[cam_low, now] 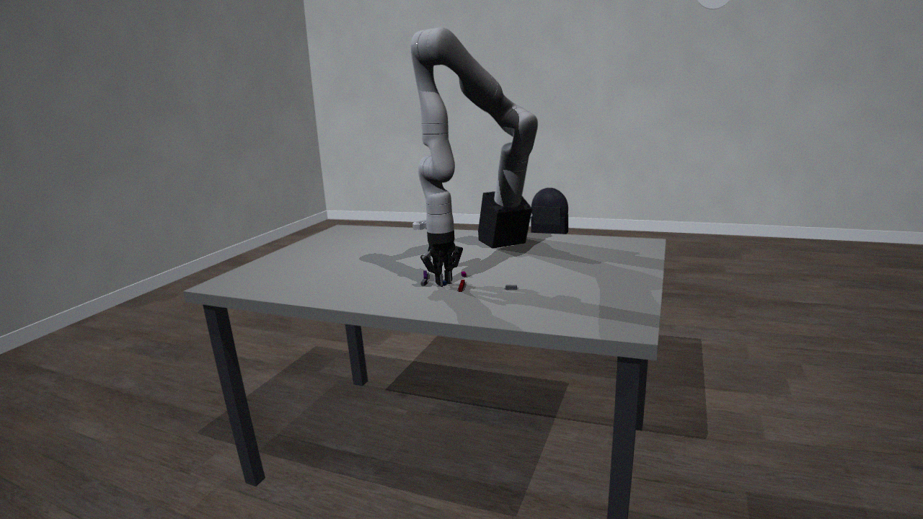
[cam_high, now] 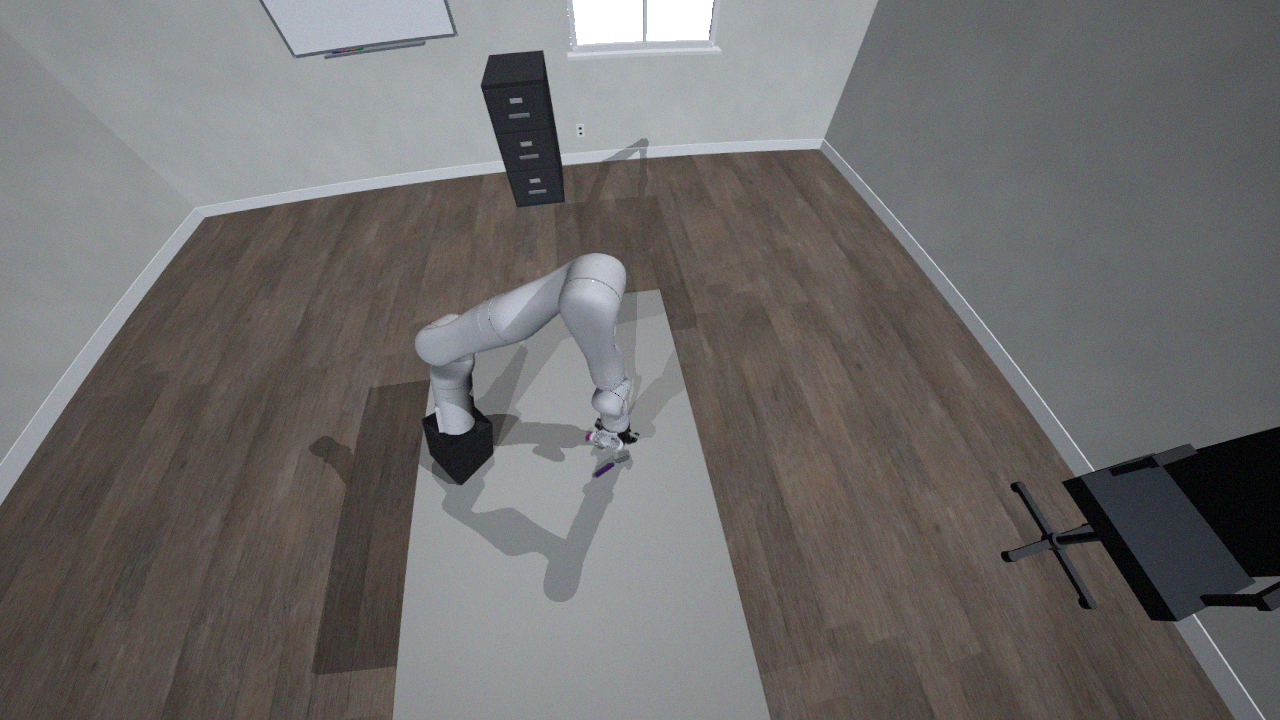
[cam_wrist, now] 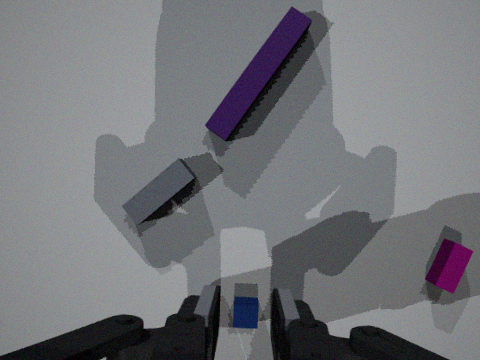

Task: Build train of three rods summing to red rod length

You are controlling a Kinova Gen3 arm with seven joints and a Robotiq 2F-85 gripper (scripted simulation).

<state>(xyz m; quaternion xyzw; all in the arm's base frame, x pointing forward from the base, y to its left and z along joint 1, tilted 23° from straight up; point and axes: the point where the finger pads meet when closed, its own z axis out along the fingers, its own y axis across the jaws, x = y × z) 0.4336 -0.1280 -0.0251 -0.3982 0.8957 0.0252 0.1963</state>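
My gripper [cam_low: 443, 284] [cam_wrist: 245, 308] points down, fingers partly open, low over the table. The blue rod [cam_wrist: 245, 312] lies between the fingertips, with a gap on each side. A grey rod [cam_wrist: 159, 191] [cam_low: 424, 282] lies slanted ahead and left of the fingers in the wrist view. The purple rod [cam_wrist: 258, 73] [cam_high: 603, 469] [cam_low: 425, 274] lies beyond it, apart and at a steeper slant. The magenta rod [cam_wrist: 449, 266] [cam_low: 463, 274] lies at right in the wrist view. The red rod [cam_low: 461, 285] and a second grey rod [cam_low: 510, 287] lie right of the gripper in the exterior view.
The rods are on the grey table [cam_high: 572, 662] [cam_low: 290, 284]. The arm's black base block [cam_low: 504, 222] [cam_high: 459, 447] stands at the table's far side in the exterior view. Arm shadows cross the table. A filing cabinet [cam_high: 528, 134] and an office chair [cam_high: 1154, 528] stand away from the table.
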